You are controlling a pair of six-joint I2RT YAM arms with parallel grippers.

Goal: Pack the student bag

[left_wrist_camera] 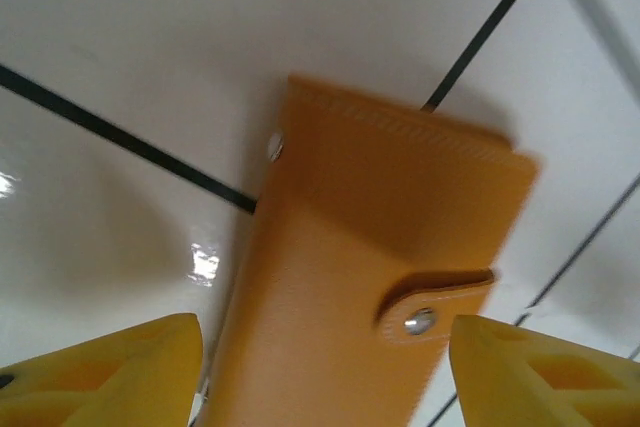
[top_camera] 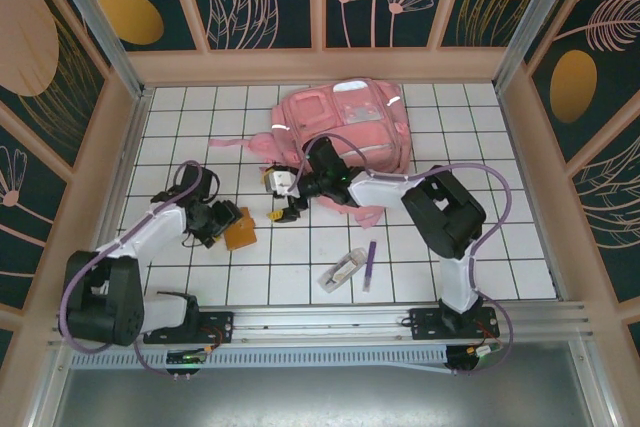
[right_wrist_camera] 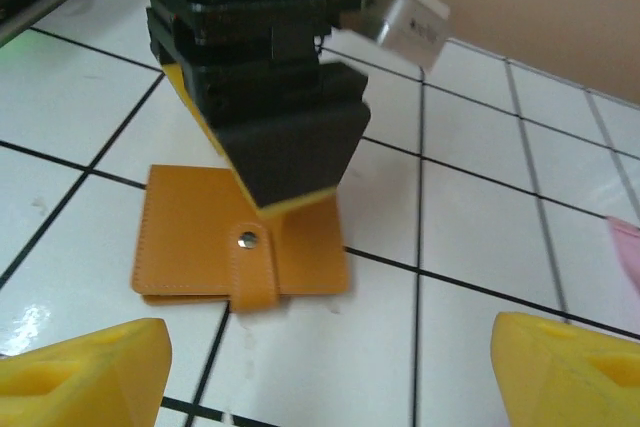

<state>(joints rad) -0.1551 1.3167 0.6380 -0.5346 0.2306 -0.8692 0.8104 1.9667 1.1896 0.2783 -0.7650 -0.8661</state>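
The pink student bag point(top_camera: 345, 119) lies at the back middle of the tiled table. An orange snap wallet point(top_camera: 241, 234) lies flat on the tiles at the front left. My left gripper point(top_camera: 230, 224) is down over it. In the left wrist view the wallet point(left_wrist_camera: 380, 247) sits between the yellow fingertips point(left_wrist_camera: 100, 372), and the gripper point(left_wrist_camera: 325, 377) is open with small gaps either side. My right gripper point(top_camera: 284, 209) hovers just right of the wallet point(right_wrist_camera: 200, 242) and faces it. It point(right_wrist_camera: 325, 372) is open, with bare tile between its fingers.
A white stapler-like item point(top_camera: 341, 271) and a purple pen point(top_camera: 369, 265) lie at the front middle. A pink bag strap point(right_wrist_camera: 628, 247) trails on the tiles by the right arm. Wooden walls point(top_camera: 120, 147) enclose the table on three sides.
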